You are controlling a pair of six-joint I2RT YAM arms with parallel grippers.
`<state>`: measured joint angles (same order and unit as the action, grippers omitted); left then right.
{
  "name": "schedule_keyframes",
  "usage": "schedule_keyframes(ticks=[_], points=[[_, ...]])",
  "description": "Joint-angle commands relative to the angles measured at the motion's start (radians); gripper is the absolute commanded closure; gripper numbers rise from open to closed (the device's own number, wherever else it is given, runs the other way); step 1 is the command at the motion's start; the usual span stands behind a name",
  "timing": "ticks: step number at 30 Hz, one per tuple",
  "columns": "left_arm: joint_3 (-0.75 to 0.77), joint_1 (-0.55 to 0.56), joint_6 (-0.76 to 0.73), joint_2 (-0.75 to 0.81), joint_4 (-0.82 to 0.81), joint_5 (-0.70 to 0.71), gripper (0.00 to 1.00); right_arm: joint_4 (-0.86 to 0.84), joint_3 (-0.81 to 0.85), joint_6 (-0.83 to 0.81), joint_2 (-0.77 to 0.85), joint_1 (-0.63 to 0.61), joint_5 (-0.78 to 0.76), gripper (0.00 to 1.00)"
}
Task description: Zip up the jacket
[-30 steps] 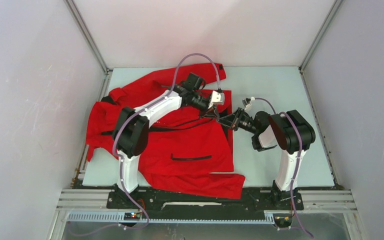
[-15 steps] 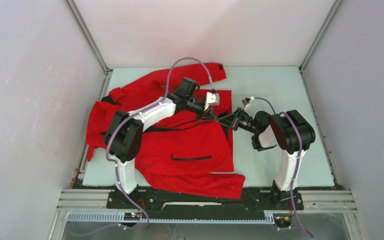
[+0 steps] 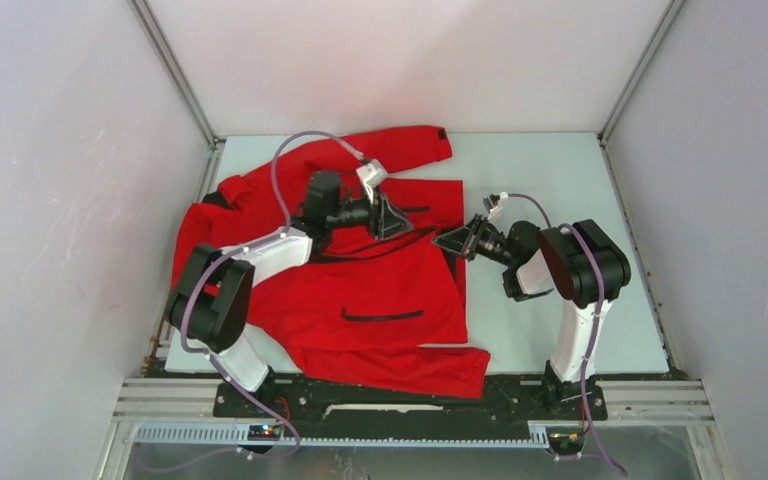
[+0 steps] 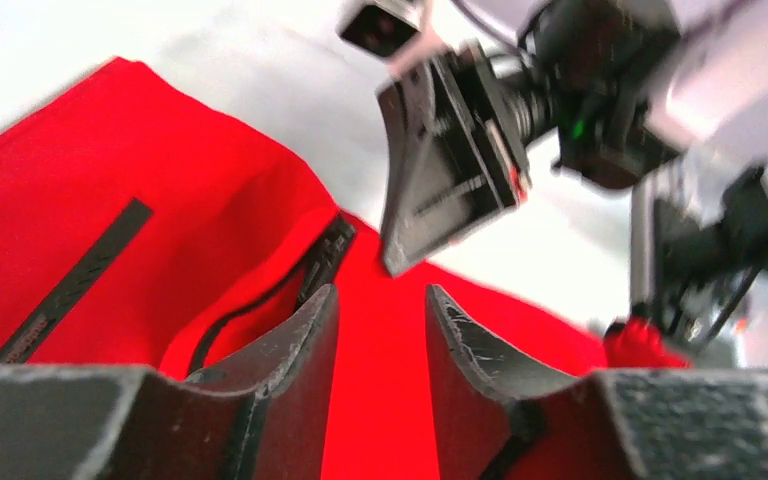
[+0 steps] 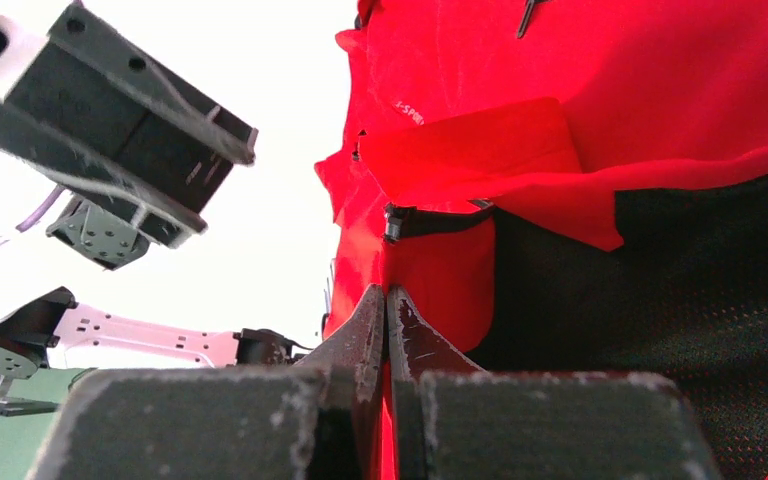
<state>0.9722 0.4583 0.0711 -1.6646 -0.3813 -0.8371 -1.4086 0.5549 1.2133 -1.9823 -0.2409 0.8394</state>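
Observation:
The red jacket point(image 3: 360, 300) lies spread over the left and middle of the table, its black front zipper point(image 3: 380, 250) running across it. My left gripper point(image 3: 396, 220) hovers over the jacket near the zipper's right end. In the left wrist view it point(image 4: 380, 295) stands open with only red fabric below, and the zipper point(image 4: 322, 262) lies just ahead of its left finger. My right gripper point(image 3: 447, 241) is at the jacket's right edge. The right wrist view shows it point(image 5: 387, 296) shut on a thin fold of red fabric, beside the dark lining point(image 5: 660, 290).
A slanted pocket zip point(image 3: 382, 316) shows on the near front panel, another point(image 4: 75, 285) in the left wrist view. One sleeve point(image 3: 400, 145) reaches to the back, another fold point(image 3: 410, 365) lies at the near edge. Bare table point(image 3: 580, 170) extends right; white walls enclose it.
My left gripper has opened, let go near the zipper's end and drawn back to the left, the arm swinging left with it. The right gripper has stayed shut in place.

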Motion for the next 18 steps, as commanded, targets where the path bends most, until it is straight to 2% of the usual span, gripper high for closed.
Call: schedule_keyframes(ticks=[1, 2, 5, 7, 10, 13, 18], points=[[-0.023, -0.025, 0.628, -0.025, -0.361, 0.067, 0.58, -0.015, 0.029, -0.029, 0.019, -0.007, 0.007, 1.0], [-0.013, -0.026, 0.698, -0.054, -0.344, 0.049, 0.57, -0.015, 0.029, -0.03, 0.02, -0.007, 0.008, 1.0], [-0.073, -0.04, 0.905, -0.104, -0.445, 0.065, 0.55, -0.014, 0.025, -0.032, 0.025, -0.005, 0.007, 1.0], [-0.127, -0.047, 1.064, -0.133, -0.591, 0.08, 0.49, -0.01, 0.021, -0.039, 0.031, -0.006, 0.006, 1.0], [-0.163, -0.045, 1.232, -0.189, -0.744, 0.11, 0.5, -0.012, 0.02, -0.039, 0.03, -0.005, 0.003, 1.0], [-0.167, -0.046, 1.286, -0.258, -0.82, 0.131, 0.53, -0.017, 0.02, -0.037, 0.028, -0.004, 0.003, 1.0], [-0.147, -0.048, 1.269, -0.341, -0.817, 0.161, 0.52, -0.02, 0.019, -0.032, 0.029, -0.002, 0.006, 1.0]])
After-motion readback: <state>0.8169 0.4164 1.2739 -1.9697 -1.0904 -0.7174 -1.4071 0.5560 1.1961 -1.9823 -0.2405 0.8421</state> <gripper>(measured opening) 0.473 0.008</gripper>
